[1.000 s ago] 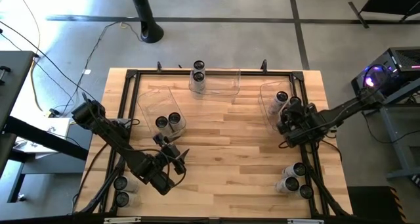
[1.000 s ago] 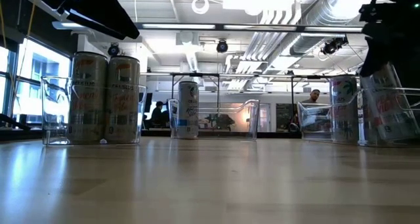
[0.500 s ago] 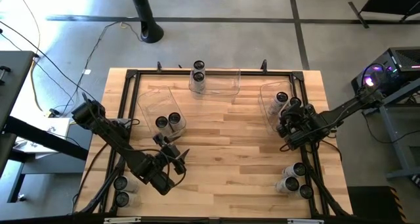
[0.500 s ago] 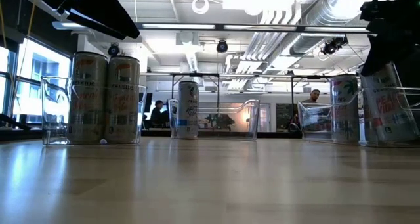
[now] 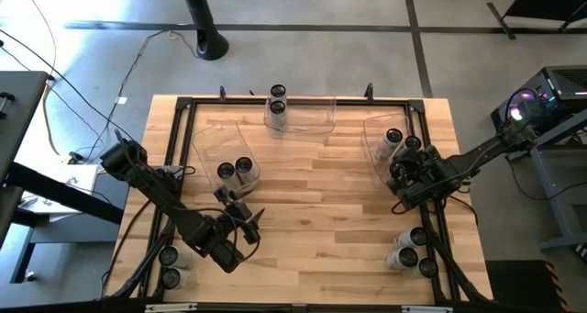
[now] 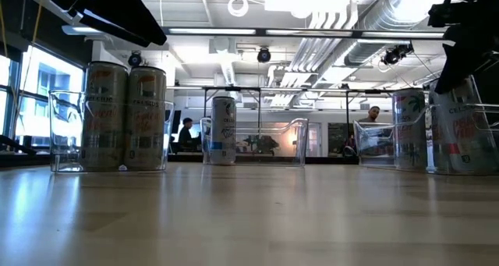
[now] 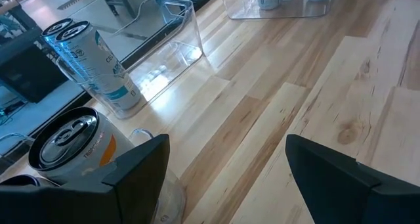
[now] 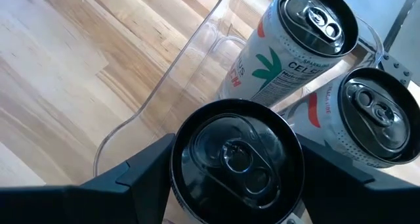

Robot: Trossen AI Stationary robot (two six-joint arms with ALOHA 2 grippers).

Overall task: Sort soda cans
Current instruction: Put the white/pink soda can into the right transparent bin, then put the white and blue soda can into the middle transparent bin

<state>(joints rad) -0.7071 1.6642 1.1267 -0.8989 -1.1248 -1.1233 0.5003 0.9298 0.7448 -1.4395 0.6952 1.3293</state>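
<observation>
Two claws: right claw clamped on a can over the right bin; left claw apart, raised.

Right gripper fingers clamped, left gripper fingers spread

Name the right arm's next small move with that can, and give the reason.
Probably lower a little more, then open. The right gripper holds a can upright over the right bin, beside two cans already inside, so it looks nearly placed.
</observation>
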